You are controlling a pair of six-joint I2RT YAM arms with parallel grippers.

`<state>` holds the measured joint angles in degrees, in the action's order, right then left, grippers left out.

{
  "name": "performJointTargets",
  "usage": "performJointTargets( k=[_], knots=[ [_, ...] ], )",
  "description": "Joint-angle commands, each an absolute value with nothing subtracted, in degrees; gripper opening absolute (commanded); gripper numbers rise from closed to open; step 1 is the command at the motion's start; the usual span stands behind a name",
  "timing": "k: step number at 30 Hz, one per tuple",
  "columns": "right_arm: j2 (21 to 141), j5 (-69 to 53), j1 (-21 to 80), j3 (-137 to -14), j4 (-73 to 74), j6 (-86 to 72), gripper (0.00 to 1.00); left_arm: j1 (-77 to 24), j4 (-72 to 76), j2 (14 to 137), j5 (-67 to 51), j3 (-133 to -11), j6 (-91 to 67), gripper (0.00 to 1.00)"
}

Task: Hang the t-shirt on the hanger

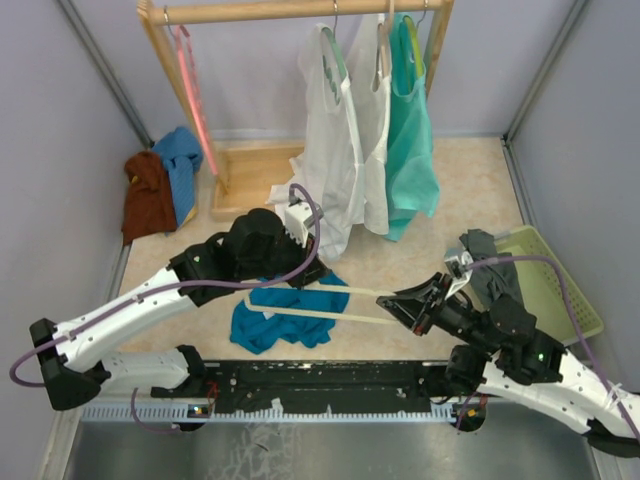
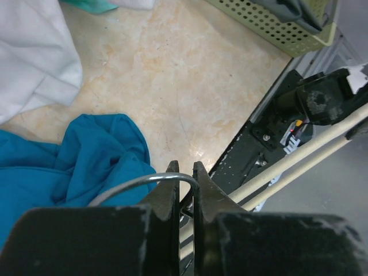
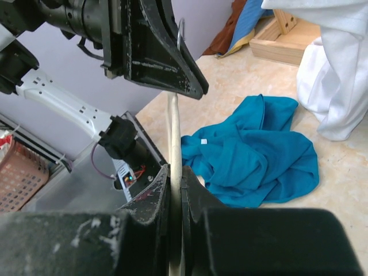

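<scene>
two grippers, both on the hanger (image 1: 335,317). right gripper (image 3: 175,175): fingers all but closed, clamped on the cream bar at its 3 o'clock end. in the wrist view the bar runs off toward 12 o'clock. left gripper (image 2: 184,172): fingers nearly together with a thin gap. the silver wire hook (image 2: 144,181) curves in from 9 o'clock and is pinched between the tips.

hanger spans from one gripper to the other and crosses over the middle and far part of the t-shirt (image 1: 285,315). t-shirt lies crumpled on the table (image 1: 400,260), just beyond the arm bases and under the left gripper, not threaded on the hanger. small white label (image 3: 203,141) faces up.

at 3 o'clock of the table: green basket (image 1: 565,290), dark grey cloth (image 1: 490,262) draped over its far left corner.

at 9 o'clock, far: brown cloth (image 1: 148,195) and lighter blue cloth (image 1: 182,160), heaped together against the wall.

at 12 o'clock: wooden rack (image 1: 290,10) with white garments (image 1: 345,150) and mint-green tank top (image 1: 412,150) hanging. pink hanger (image 1: 195,95) hangs at the rack's 9 o'clock end.
</scene>
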<state>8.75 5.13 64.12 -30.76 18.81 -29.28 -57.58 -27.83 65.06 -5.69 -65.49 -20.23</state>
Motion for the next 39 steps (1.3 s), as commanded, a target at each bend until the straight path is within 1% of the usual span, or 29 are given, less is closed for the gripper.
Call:
performJointTargets(
  k=[1, 4, 5, 7, 9, 11, 16, 19, 23, 26, 29, 36, 39],
  knots=[
    [11.15, 5.49, 64.59, -32.59, 12.64, -29.24, 0.0, -58.27, -29.24, 65.43, 0.36, -68.48, -21.25, 0.0],
    [12.92, 4.35, 64.54, -33.31, 14.04, -29.24, 0.01, -58.27, -30.61, 66.14, 1.99, -70.39, -19.62, 0.0],
    [13.39, 4.0, 64.58, -33.91, 15.08, -29.2, 0.07, -58.27, -31.06, 66.44, 2.13, -71.03, -18.86, 0.0],
    [14.22, 3.45, 64.58, -35.55, 17.93, -28.73, 0.23, -58.32, -31.85, 67.12, 1.48, -72.3, -17.06, 0.0],
    [14.98, 2.9, 64.55, -38.23, 22.3, -27.69, 0.45, -58.27, -33.11, 68.0, -0.04, -73.72, -14.61, 0.0],
    [16.2, 2.55, 64.58, -41.98, 27.92, -26.22, 0.61, -58.27, -34.86, 69.43, -2.36, -75.03, -12.6, 0.0],
    [18.98, 3.42, 64.6, -51.01, 38.16, -23.4, 0.7, -58.4, -38.19, 71.61, -6.72, -76.38, -9.09, 0.0],
    [21.37, 7.18, 64.52, -56.5, 43.95, -21.62, 0.76, -58.68, -39.65, 72.65, -9.21, -76.64, -7.51, 0.0],
    [26.9, 6.46, 64.53, -61.7, 47.0, -19.29, 0.79, -59.17, -40.21, 73.45, -13.61, -76.72, -6.1, 0.0],
    [31.91, 2.07, 64.54, -61.96, 45.97, -18.75, 0.78, -59.69, -39.71, 73.66, -16.52, -77.7, -5.35, 0.0],
    [37.31, -1.89, 64.53, -61.4, 44.95, -18.72, 0.77, -60.15, -39.95, 74.47, -16.98, -79.24, -4.75, 0.0],
    [42.8, -5.5, 64.59, -59.39, 39.78, -19.9, 0.72, -61.52, -40.43, 75.46, -16.62, -80.0, -4.33, 0.0],
    [43.51, -6.59, 64.55, -58.84, 38.24, -20.61, 0.65, -61.82, -40.18, 75.33, -16.06, -79.91, -4.6, 0.0]
  ],
)
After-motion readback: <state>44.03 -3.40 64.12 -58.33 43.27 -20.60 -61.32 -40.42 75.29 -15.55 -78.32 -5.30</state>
